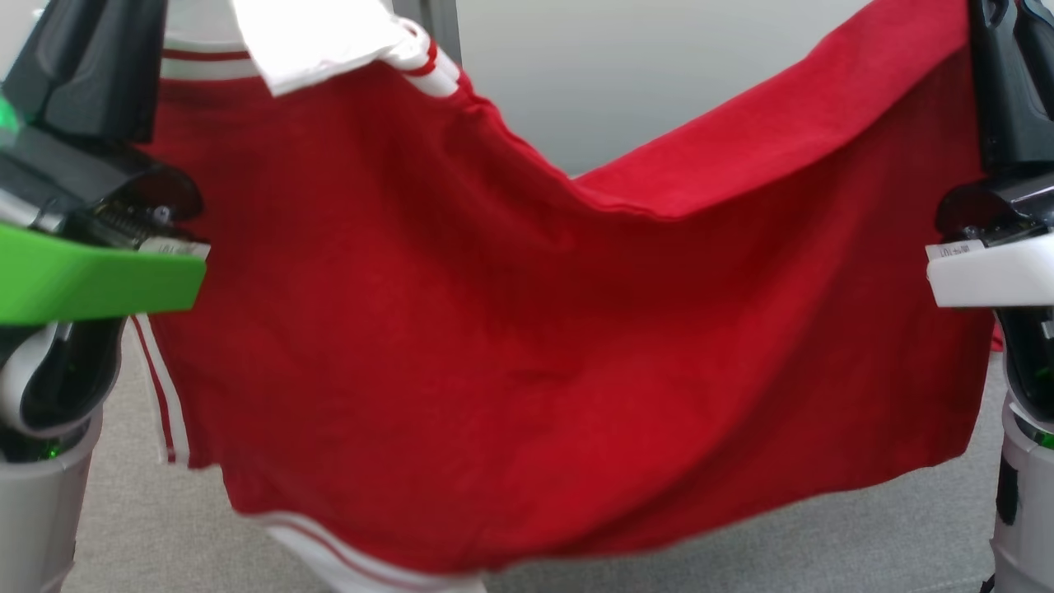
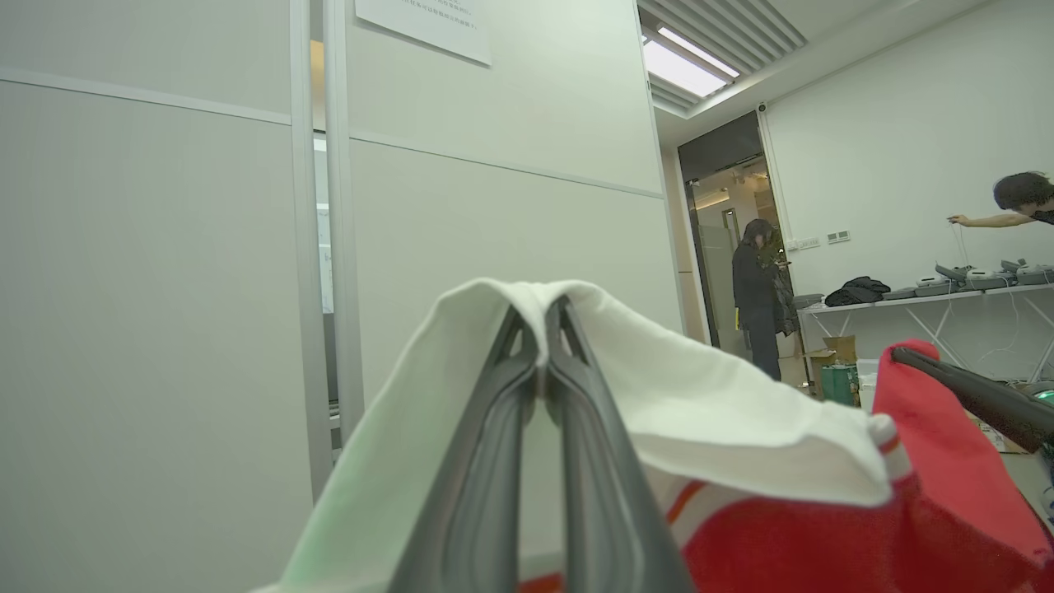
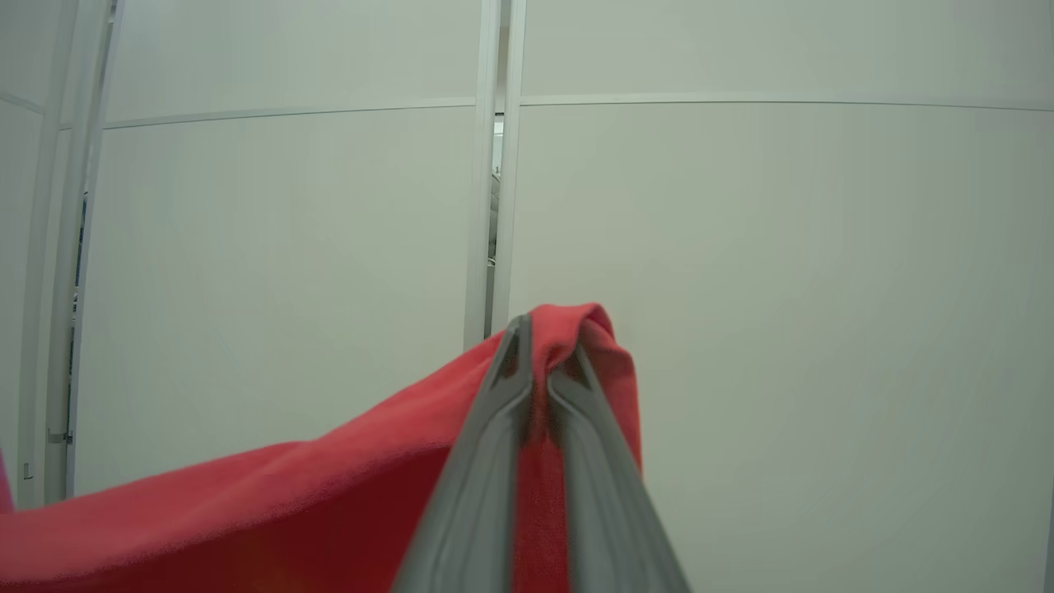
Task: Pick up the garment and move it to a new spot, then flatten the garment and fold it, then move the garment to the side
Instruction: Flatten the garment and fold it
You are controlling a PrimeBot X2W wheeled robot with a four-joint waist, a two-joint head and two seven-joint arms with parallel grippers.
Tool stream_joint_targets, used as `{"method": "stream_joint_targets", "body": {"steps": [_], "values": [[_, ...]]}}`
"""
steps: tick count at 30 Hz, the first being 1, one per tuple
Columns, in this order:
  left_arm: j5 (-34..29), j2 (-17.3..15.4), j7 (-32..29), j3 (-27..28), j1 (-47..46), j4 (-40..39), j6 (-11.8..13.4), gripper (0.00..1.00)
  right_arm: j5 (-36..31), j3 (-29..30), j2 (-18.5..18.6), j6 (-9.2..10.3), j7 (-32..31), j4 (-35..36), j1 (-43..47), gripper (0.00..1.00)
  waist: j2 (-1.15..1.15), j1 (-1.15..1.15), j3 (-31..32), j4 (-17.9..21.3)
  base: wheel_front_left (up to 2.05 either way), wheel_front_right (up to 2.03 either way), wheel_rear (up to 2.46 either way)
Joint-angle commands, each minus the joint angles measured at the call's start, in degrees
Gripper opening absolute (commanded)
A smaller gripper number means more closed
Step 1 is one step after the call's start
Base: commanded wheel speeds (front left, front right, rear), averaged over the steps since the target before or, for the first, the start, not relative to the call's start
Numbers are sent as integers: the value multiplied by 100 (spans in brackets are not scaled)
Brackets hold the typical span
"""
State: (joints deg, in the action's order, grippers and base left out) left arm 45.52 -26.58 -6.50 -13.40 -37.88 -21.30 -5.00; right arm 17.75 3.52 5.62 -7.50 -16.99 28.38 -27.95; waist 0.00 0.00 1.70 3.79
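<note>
The garment (image 1: pixel 527 346) is red with white and red striped trim and a white part at its upper left corner. It hangs spread in the air between my two raised arms, sagging in the middle of its top edge, its lower hem above the table. In the left wrist view my left gripper (image 2: pixel 542 329) is shut on the white part of the garment (image 2: pixel 700 412), which drapes over both fingers. My right gripper (image 3: pixel 539 346) is shut on a red corner of the garment (image 3: pixel 288 511), with cloth pinched between the fingers.
A grey cloth-covered table top (image 1: pixel 823 543) lies below the hanging cloth. A pale partition wall (image 2: pixel 165 329) stands close ahead. Far to the right, one person (image 2: pixel 757 288) stands by a doorway and another (image 2: pixel 1021 198) leans over a bench (image 2: pixel 922 301) of gear.
</note>
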Motion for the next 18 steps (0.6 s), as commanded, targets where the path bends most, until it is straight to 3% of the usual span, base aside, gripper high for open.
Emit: {"method": "stream_joint_targets", "body": {"steps": [1, 4, 9, 18], "values": [[-23, -49, -57, -62, -152, 126, -4, 0, -61, 13, 9, 3, -75, -57, -56, 0, 0, 0, -145, 0, 0, 0, 0], [-113, -67, -216, -219, -472, 479, -49, 0, -83, -47, -3, 3, -206, -326, -222, 0, 0, 0, -522, 6, 0, 0, 0], [-334, -82, -353, -464, -1395, 1354, -140, 0, -285, -329, 34, 2, -118, -1479, -1195, 0, 0, 0, -1343, 93, 0, 0, 0], [-972, 379, 264, -691, -3731, 3428, -206, 0, -1396, -590, -68, 5, 1135, -4421, -3953, 0, 0, 0, -2428, 43, 0, 0, 0]]}}
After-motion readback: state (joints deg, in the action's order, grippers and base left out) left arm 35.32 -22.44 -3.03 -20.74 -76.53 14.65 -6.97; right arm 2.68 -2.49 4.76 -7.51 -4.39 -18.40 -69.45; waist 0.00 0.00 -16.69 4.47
